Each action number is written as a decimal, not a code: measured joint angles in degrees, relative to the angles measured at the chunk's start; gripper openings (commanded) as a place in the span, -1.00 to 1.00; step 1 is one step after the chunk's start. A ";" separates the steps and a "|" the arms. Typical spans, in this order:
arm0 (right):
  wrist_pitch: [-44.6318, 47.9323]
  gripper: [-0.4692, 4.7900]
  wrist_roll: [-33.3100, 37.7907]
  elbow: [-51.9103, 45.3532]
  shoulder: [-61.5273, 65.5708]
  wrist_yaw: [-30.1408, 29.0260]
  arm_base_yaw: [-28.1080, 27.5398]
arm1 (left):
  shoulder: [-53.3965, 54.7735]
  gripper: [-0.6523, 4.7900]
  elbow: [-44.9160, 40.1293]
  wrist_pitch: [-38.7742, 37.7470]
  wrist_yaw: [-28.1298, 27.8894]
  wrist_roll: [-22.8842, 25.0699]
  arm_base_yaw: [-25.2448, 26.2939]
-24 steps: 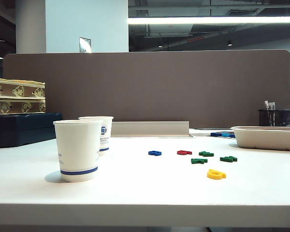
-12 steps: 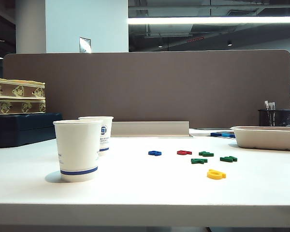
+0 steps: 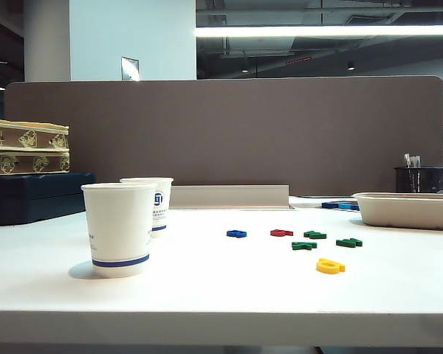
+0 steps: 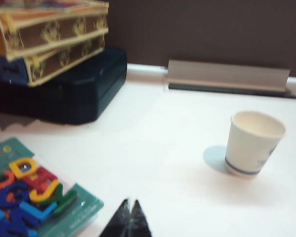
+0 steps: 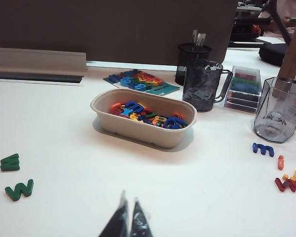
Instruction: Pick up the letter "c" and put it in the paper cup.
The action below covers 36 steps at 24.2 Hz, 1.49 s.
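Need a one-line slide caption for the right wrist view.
Shut right gripper above white table, facing a letter-filled beige tray.

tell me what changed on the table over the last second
Nothing visibly changed. The banded paper cup, the logo cup, the loose letters such as the yellow one and the tray all sit where they were, and no gripper shows in the exterior view.

An office: desk partition (image 3: 229,133), pen holder (image 5: 192,63), ceiling strip light (image 3: 325,31).
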 measured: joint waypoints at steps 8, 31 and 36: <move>0.37 -0.79 0.00 -1.57 0.00 0.00 0.00 | 0.00 -0.78 -2.05 -0.20 0.00 0.00 0.00; -0.11 -0.79 2.69 -2.84 0.00 0.00 0.00 | -0.02 -0.78 -2.05 -2.05 1.11 -0.02 0.00; -0.11 -0.79 2.69 -2.84 -0.02 0.00 -0.02 | -0.02 -0.78 -2.05 -2.08 1.11 -0.02 0.00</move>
